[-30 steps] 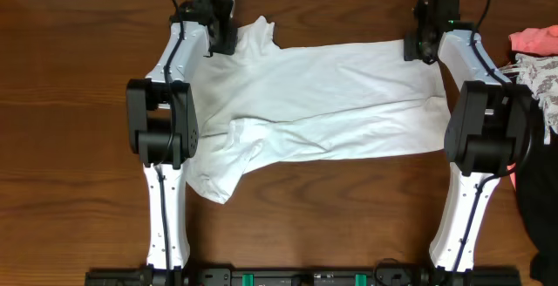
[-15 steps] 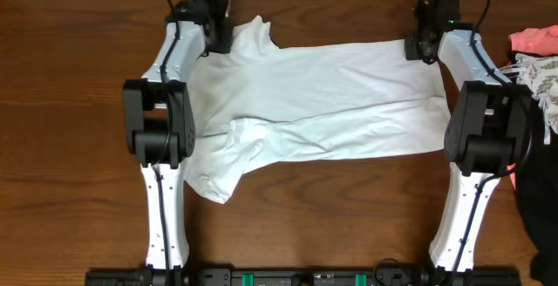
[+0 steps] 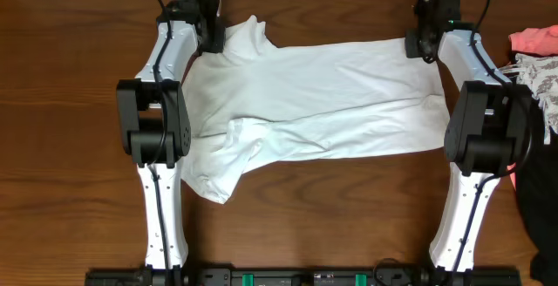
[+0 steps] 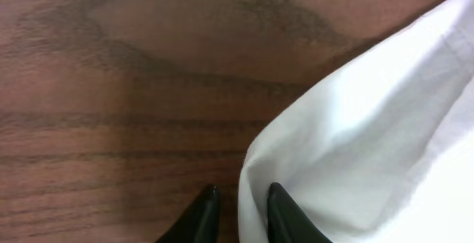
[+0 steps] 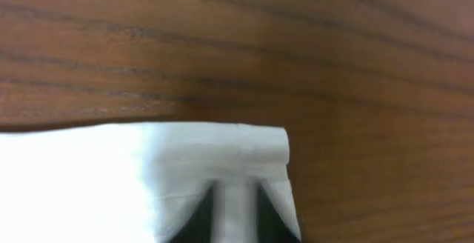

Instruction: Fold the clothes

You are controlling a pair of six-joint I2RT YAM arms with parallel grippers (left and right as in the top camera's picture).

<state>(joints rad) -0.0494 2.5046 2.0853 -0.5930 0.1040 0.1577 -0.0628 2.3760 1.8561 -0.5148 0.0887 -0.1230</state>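
One white T-shirt [image 3: 331,94] lay spread sideways across the middle of the wooden table [image 3: 78,103], its near sleeve bunched and turned over. The left gripper [image 4: 242,198], fingers narrowed on a fold at the far shoulder, had drawn that corner slightly outward within the last second. The right gripper [image 5: 233,217] had just closed on the far hem corner. The far edge was probably being stretched flat before any fold. At the right edge waited a pink garment [image 3: 534,39] and a patterned cloth [image 3: 539,77].
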